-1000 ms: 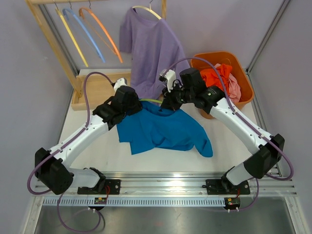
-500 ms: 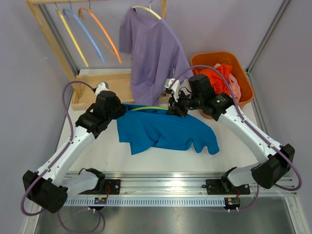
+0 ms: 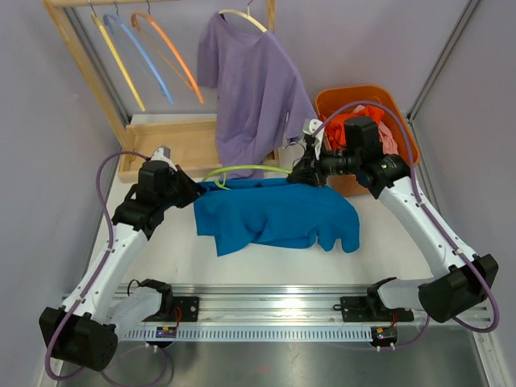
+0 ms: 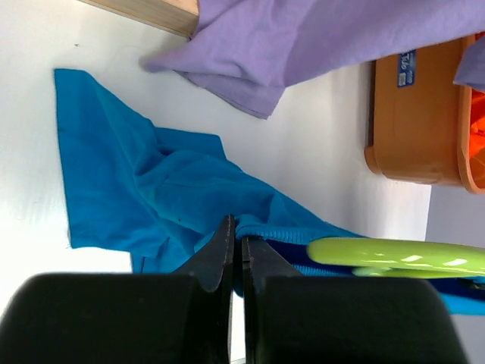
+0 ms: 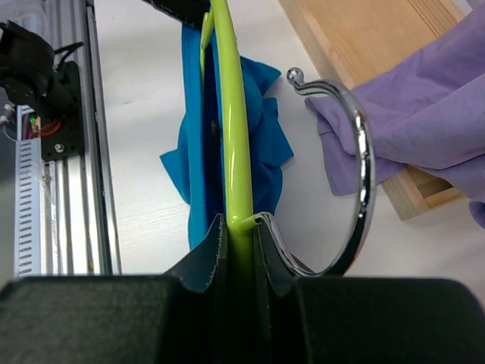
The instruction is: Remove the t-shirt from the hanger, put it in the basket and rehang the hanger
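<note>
The blue t-shirt (image 3: 274,216) lies spread on the white table, its collar end still round the lime-green hanger (image 3: 246,170). My left gripper (image 3: 193,189) is at the shirt's left top edge. In the left wrist view it (image 4: 236,231) is shut on the ribbed collar of the t-shirt (image 4: 151,189), with the hanger (image 4: 394,255) just to the right. My right gripper (image 3: 302,171) is shut on the hanger (image 5: 231,114) at the base of its metal hook (image 5: 362,182). The t-shirt (image 5: 193,152) hangs along the hanger's far part.
A purple t-shirt (image 3: 254,81) hangs from the wooden rack at the back, down to the rack's base (image 3: 173,145). Three bare hangers (image 3: 153,52) hang at the back left. An orange basket (image 3: 387,109) with clothes stands behind my right arm.
My left gripper shut on the collar and drew left. My right gripper moved right and up with the hanger. More of the green hanger now shows outside the shirt.
</note>
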Robot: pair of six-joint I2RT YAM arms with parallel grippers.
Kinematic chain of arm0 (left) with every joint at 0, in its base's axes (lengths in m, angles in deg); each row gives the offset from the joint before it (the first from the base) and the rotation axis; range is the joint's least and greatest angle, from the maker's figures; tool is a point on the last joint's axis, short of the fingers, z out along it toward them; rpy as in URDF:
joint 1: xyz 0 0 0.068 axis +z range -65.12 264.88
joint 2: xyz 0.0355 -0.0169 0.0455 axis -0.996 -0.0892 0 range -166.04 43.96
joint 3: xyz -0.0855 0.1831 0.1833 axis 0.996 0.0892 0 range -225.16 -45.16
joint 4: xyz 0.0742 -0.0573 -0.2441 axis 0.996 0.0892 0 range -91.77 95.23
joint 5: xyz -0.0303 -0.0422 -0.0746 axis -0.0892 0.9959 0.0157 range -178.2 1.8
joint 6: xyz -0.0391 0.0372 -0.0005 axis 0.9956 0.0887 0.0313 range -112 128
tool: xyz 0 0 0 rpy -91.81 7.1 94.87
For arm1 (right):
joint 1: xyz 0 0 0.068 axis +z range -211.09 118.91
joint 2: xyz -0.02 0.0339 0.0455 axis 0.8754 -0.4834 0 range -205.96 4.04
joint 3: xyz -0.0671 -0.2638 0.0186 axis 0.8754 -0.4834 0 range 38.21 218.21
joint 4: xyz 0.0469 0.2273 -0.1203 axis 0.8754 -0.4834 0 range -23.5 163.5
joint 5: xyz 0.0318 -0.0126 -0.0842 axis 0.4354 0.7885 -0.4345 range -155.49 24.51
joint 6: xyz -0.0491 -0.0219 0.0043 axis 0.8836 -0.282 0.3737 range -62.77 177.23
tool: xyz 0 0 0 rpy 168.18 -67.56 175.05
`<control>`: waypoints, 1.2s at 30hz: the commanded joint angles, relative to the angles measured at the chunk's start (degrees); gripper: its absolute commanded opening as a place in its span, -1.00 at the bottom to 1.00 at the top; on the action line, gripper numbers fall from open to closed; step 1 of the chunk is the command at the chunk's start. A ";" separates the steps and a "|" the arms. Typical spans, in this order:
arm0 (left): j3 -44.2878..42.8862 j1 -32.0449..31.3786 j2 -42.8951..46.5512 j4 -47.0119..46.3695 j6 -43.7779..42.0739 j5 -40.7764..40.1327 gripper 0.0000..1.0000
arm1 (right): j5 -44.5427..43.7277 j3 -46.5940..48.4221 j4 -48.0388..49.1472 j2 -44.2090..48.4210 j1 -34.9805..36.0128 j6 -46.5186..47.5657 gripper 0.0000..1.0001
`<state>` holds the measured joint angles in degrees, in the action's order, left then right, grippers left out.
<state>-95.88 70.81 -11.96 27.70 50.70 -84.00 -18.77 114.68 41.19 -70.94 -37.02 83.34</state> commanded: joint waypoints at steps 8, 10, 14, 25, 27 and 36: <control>5.01 7.47 2.82 -2.73 -7.63 -7.65 -1.00 | 0.14 2.02 2.77 3.80 -6.06 -12.13 -1.00; 6.33 7.47 3.97 -5.38 -9.03 -1.51 -0.76 | -2.59 2.11 3.22 1.96 -5.97 -14.32 -1.00; 7.74 7.47 7.66 -11.18 -12.89 8.95 0.24 | -4.09 3.33 2.08 -1.47 -5.88 -14.42 -1.00; 2.47 7.47 17.60 -6.19 -35.03 24.97 0.96 | -0.76 9.22 -4.85 -8.95 -5.97 -3.19 -1.00; 0.11 7.47 16.90 -5.66 -37.50 27.15 0.98 | 3.09 10.19 -7.75 -9.92 -5.88 0.68 -1.00; -7.63 1.33 4.71 -12.26 -50.77 41.65 0.98 | 8.03 14.76 -29.81 -11.94 1.06 37.06 -1.00</control>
<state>-99.53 75.27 -2.54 19.22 7.18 -50.84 -15.21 125.93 19.94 -83.75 -38.22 104.63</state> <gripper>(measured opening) 0.987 0.166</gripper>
